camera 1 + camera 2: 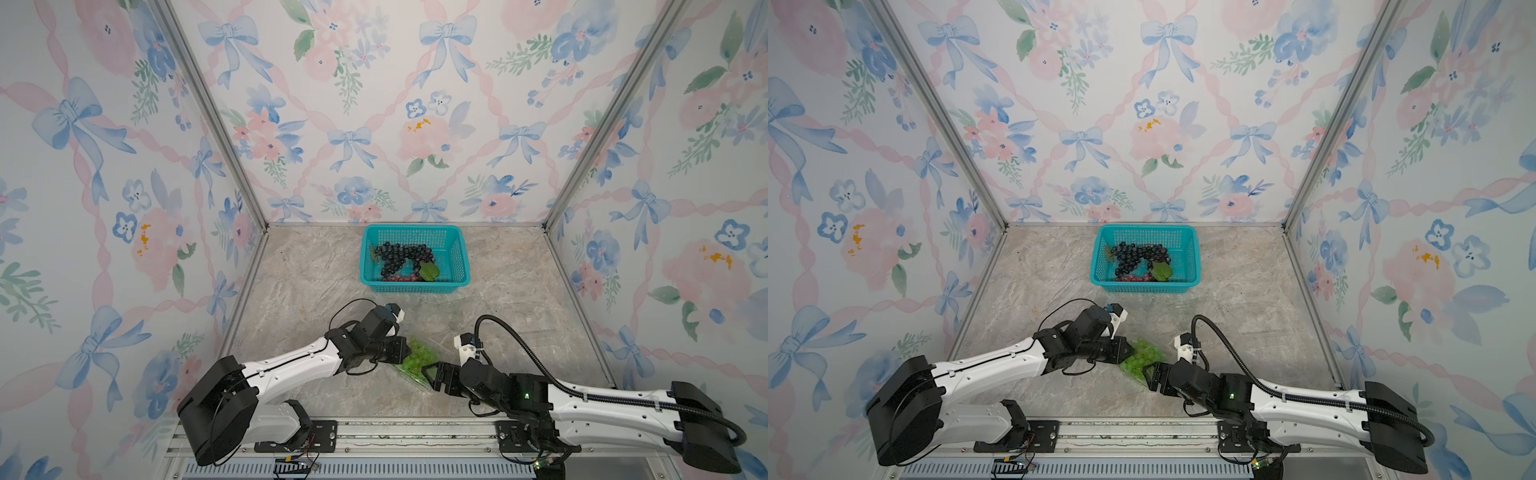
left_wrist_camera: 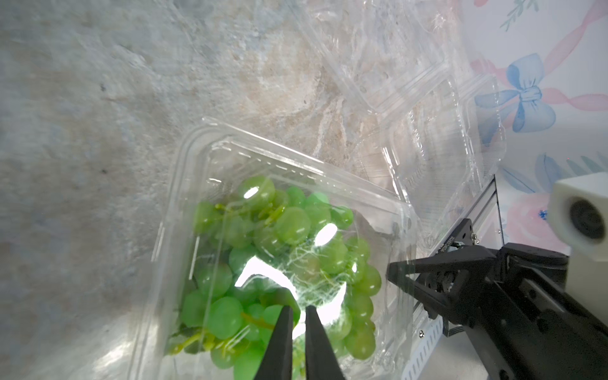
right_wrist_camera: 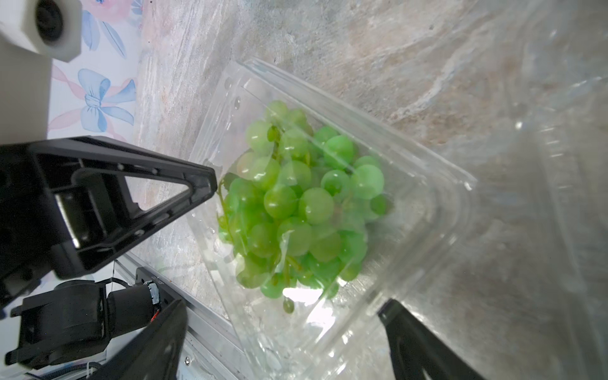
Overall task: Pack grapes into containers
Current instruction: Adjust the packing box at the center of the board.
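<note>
Our left hand has its fingers nearly together, gripping nothing we can see, tips just over the lid of the clamshell. The green bunch sits directly beneath them. Our right hand is spread wide, straddling the clamshell's edge nearest it. The lid looks lowered (latched or not, we cannot tell), so we judge the step is sealing. Press at the rim, not on the grapes, while the right hand steadies the base on the counter. Beyond the left fingertips lies an empty clamshell. Far ahead, the teal basket holds dark bunches.
</note>
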`<state>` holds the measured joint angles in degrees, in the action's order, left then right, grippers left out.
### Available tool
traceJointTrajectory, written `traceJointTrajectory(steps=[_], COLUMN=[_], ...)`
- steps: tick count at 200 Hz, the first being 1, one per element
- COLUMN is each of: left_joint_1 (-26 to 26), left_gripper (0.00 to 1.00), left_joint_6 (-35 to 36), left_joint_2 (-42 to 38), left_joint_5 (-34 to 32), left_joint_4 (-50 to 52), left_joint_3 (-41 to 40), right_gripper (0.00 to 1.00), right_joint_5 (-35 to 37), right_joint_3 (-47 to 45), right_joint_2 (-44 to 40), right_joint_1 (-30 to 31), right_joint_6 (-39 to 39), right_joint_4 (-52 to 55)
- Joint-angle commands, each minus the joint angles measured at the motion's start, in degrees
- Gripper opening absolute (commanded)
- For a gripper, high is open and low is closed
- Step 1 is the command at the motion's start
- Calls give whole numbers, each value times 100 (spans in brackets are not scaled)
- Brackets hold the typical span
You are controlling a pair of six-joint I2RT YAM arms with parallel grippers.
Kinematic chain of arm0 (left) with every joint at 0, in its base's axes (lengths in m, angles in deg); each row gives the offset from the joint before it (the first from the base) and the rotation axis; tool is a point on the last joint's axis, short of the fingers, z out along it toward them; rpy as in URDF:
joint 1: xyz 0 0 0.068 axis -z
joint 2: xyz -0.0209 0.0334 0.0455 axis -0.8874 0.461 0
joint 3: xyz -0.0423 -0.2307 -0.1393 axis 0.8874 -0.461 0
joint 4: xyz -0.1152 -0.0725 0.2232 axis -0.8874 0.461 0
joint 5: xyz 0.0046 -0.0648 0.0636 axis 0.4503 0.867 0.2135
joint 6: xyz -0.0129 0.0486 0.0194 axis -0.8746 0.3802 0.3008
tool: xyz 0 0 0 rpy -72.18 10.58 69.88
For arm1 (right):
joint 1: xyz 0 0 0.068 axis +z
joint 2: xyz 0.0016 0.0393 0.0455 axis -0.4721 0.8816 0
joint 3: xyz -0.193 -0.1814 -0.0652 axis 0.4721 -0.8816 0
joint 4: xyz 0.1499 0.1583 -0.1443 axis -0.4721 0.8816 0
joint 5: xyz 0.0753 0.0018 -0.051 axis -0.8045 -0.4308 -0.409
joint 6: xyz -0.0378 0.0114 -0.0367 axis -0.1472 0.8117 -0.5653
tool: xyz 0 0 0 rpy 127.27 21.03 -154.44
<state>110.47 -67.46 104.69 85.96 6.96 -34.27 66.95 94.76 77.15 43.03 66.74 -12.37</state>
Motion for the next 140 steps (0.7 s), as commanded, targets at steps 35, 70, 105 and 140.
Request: traceJointTrajectory(steps=[35, 70, 105, 140], left_joint_1=[-462, -730, -970, -1180], left_gripper=[13, 13, 14, 14], left_joint_6=[224, 238, 247, 207], left_joint_2=[-355, -623, -799, -1070], left_joint_5=[17, -55, -64, -62], left_joint_4=[131, 131, 148, 220], left_joint_3=[-339, -521, -682, -823], right_gripper=[92, 91, 90, 89], right_joint_5=[-712, -1283, -2058, -2645], right_joint_3=[212, 702, 1248, 1789], right_joint_2=[673, 1429, 2260, 3055], right_joint_1=[-661, -1069, -1517, -1829], right_joint_6=[-522, -841, -822, -685], right_joint_4=[-970, -1463, -2203, -2933])
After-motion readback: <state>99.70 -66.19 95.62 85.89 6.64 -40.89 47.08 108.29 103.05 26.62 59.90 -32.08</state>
